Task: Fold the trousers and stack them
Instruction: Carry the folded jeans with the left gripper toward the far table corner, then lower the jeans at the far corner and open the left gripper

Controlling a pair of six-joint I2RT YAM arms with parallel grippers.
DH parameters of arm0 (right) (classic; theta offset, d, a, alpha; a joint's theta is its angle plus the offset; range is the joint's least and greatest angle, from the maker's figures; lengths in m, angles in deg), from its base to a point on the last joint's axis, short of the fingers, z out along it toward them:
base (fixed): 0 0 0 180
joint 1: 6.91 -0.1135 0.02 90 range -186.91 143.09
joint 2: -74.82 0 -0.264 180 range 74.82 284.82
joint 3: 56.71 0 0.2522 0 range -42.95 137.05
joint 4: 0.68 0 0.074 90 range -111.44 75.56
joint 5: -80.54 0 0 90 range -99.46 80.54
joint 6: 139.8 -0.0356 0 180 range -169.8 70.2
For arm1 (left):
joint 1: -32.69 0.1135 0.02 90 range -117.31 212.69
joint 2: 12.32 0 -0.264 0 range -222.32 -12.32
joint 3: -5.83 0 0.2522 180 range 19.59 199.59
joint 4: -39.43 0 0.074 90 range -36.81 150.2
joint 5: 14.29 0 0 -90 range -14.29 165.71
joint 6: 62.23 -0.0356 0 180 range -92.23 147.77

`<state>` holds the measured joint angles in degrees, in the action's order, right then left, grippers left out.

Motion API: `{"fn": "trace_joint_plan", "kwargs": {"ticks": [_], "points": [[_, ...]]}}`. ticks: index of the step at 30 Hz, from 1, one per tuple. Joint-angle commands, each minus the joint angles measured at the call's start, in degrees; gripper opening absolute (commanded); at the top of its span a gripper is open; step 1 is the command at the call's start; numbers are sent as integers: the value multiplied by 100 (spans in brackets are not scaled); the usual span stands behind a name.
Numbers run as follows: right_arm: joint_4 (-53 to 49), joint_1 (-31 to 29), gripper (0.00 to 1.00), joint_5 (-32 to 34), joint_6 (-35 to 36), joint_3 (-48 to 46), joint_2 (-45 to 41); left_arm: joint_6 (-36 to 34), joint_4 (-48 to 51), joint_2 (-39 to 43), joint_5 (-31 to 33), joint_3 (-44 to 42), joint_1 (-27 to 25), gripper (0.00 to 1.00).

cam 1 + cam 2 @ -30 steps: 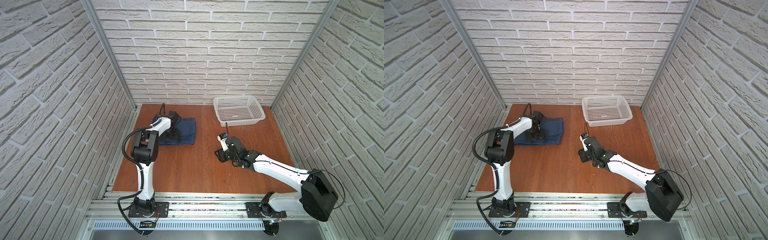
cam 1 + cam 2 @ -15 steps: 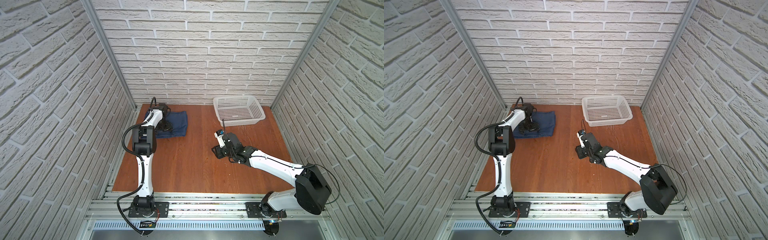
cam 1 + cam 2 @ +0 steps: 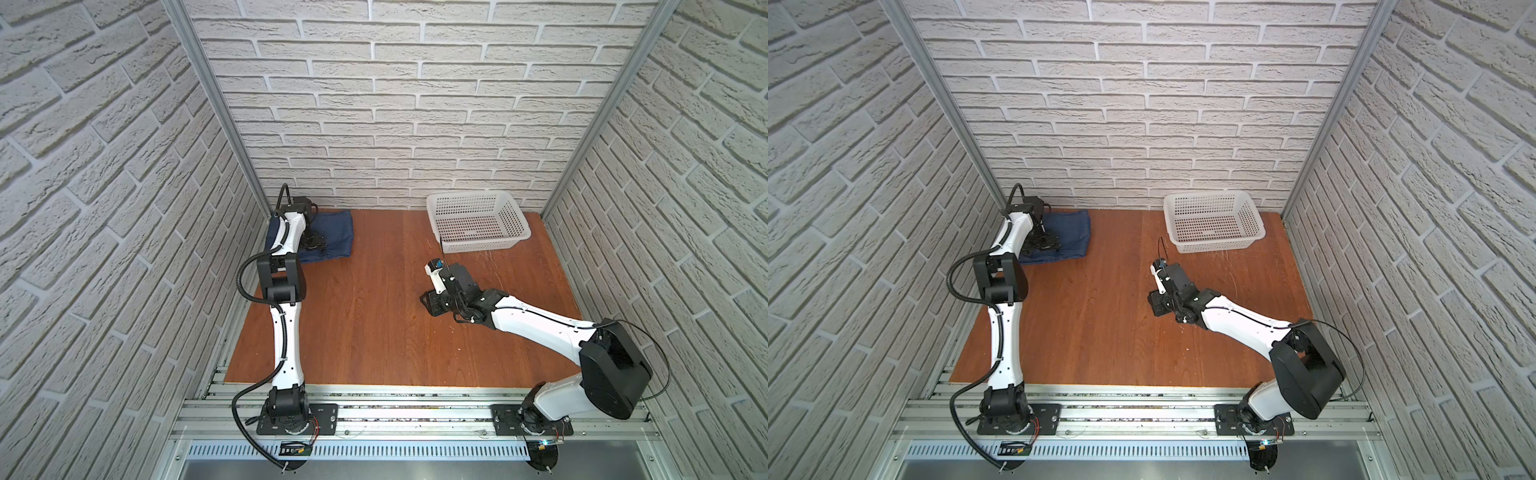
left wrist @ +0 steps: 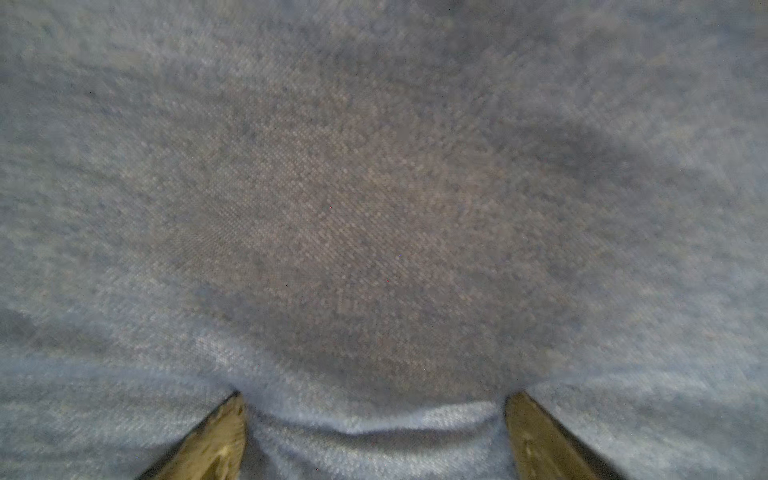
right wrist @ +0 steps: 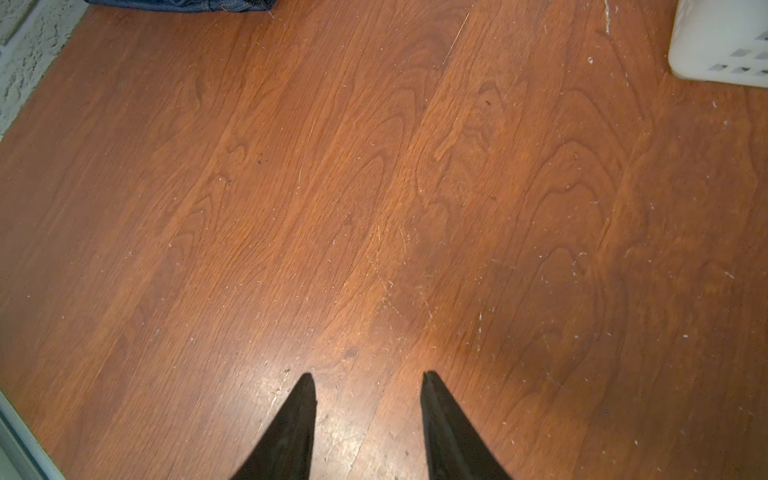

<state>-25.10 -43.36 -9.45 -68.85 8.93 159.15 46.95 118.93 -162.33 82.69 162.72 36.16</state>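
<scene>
In both top views the trousers [image 3: 338, 228] [image 3: 1075, 230] are seen folded into a flat bundle at the far left corner of the bench [image 3: 374, 332], with the left gripper [image 3: 314, 242] set down on them. The basket [image 3: 512, 225] stands at the far right, well apart; its mesh floor is seen bare. The right gripper [image 3: 432, 300] is held over the wood between the two.

In the left wrist view the left gripper [image 4: 374, 399] is spread wide, its fingers [image 4: 220, 436] pressed into the denim, and a ridge of cloth is raised between them.

In the right wrist view the right gripper [image 5: 368, 376] is shown partly open over the bench, gripping nothing. A basket corner [image 5: 715, 45] and a trousers edge [image 5: 187, 4] are seen.
</scene>
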Motion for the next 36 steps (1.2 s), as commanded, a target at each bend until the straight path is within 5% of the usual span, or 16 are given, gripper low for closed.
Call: {"fn": "trace_joint_plan", "kwargs": {"ticks": [1, 8, 14, 29, 36], "points": [[-7, -81, 43, -2, -81, 204, 37, -219, 238, -380, 43, 318, 27, 97], [-66, -108, 43, 131, -108, 253, -76, -239, 6, 404, -147, 77, -16, 97], [-232, -108, 43, 385, 12, 227, -466, -318, -882, 2470, 5, -1456, -289, 98], [30, 57, 43, 2104, 664, -718, -2308, 326, -4111, 8595, 309, -8021, -1048, 98], [901, 684, 43, 2959, 861, -1449, -2909, 476, -4939, 9859, 887, -9975, -1032, 98]]}}
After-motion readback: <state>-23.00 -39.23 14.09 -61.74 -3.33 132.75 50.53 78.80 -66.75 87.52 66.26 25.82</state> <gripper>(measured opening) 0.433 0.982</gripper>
